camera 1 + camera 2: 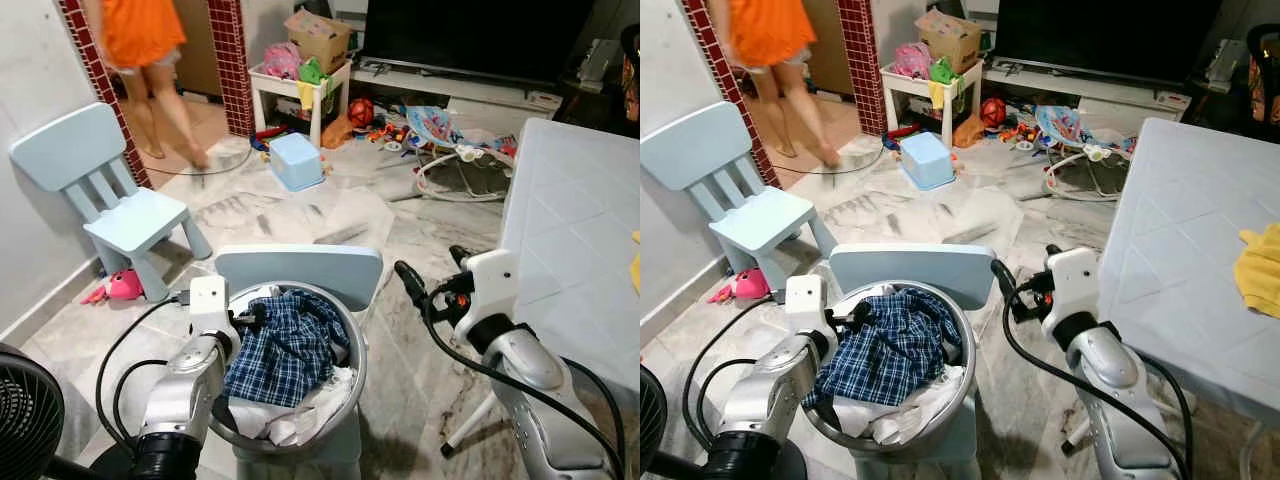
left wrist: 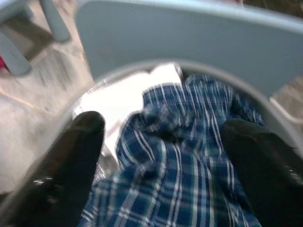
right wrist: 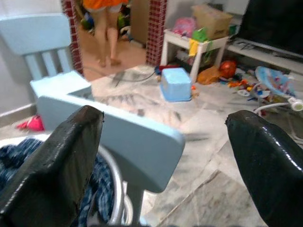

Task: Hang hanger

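Plaid shirt [image 1: 285,345] in steel basin [image 1: 352,372].

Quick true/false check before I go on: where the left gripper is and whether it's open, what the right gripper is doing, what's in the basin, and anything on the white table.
1. The left gripper is open over the plaid shirt in the metal basin. True.
2. The right gripper holds a hanger. False: its fingers are apart with nothing between them.
3. The basin sits on the floor. False: it rests on a light blue chair.
4. A yellow cloth lies on the white table. True.
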{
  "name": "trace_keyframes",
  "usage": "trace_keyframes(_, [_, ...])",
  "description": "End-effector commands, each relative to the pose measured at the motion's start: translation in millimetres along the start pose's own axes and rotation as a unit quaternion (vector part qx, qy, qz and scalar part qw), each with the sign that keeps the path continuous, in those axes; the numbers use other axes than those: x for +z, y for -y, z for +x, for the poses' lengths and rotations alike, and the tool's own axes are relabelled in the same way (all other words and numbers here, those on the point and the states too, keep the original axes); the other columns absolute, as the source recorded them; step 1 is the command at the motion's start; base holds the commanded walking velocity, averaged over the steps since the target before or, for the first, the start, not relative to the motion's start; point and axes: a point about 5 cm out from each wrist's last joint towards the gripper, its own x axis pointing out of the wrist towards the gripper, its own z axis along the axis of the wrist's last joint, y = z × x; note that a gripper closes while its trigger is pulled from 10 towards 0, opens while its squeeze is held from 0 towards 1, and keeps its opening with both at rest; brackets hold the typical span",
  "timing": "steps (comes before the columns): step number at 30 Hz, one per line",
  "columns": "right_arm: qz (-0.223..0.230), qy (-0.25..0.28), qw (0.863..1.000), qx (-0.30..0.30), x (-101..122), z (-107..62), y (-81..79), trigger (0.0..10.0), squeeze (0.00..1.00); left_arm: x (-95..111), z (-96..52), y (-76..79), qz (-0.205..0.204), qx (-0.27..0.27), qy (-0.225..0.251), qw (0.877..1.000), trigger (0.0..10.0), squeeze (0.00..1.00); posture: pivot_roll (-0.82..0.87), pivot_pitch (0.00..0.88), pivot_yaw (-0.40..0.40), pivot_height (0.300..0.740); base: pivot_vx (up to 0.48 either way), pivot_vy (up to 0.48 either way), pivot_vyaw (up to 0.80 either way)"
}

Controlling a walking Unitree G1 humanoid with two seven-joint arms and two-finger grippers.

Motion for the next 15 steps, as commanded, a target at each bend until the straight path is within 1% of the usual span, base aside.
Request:
trace_keyframes(1, [-0.005,0.003,1.0,0.017,4.4,-2.7,-3.7,10.0,0.0,-0.3,3.2,2.5,-0.003,-0.009,-0.017,1.0,0.0,0.0,-0.19,0.0,-0.011,0.74,0.0,0.0,0.0])
trace_keyframes(5, [-0.001,-0.008,0.999,0.032,4.3,-3.7,-7.2,10.0,0.0,-7.0,4.8,5.0,-0.001,-0.034,-0.057,0.998,0.0,0.0,-0.19,0.0,-0.006,0.74,0.0,0.0,0.0])
trace_keyframes(6, [0.001,-0.01,0.999,0.038,4.1,-3.9,-8.6,10.0,0.0,-8.7,4.4,5.6,0.0,-0.04,-0.064,0.997,0.0,0.0,-0.19,0.0,-0.006,0.74,0.0,0.0,0.0])
trace_keyframes(7, [0.008,-0.02,0.998,0.057,2.5,-4.3,-12.9,10.0,0.0,-10.9,4.0,5.1,0.004,-0.045,-0.071,0.996,0.0,0.0,-0.19,0.0,-0.005,0.74,0.0,0.0,0.0])
trace_keyframes(8, [0.009,-0.021,0.998,0.059,2.4,-4.4,-13.3,10.0,0.0,-11.0,4.2,4.9,0.005,-0.045,-0.071,0.996,0.0,0.0,-0.19,0.0,-0.005,0.74,0.0,0.0,0.0])
trace_keyframes(9, [0.018,-0.034,0.996,0.081,-0.3,-5.7,-17.8,10.0,0.0,-12.4,3.4,3.7,0.008,-0.045,-0.074,0.996,0.0,0.0,-0.18,0.0,-0.004,0.74,0.0,0.0,0.0])
trace_keyframes(10, [0.026,-0.056,0.991,0.12,-5.2,-8.8,-25.6,10.0,0.0,-15.3,2.3,1.1,0.012,-0.043,-0.081,0.996,0.0,0.0,-0.18,0.0,-0.004,0.74,0.0,0.0,0.0])
trace_keyframes(15, [0.016,-0.083,0.978,0.19,-11.3,-16.6,-37.5,10.0,0.0,-20.6,-0.6,-8.0,0.003,-0.029,-0.094,0.995,0.0,0.0,-0.17,0.0,-0.006,0.74,0.0,0.0,0.0])
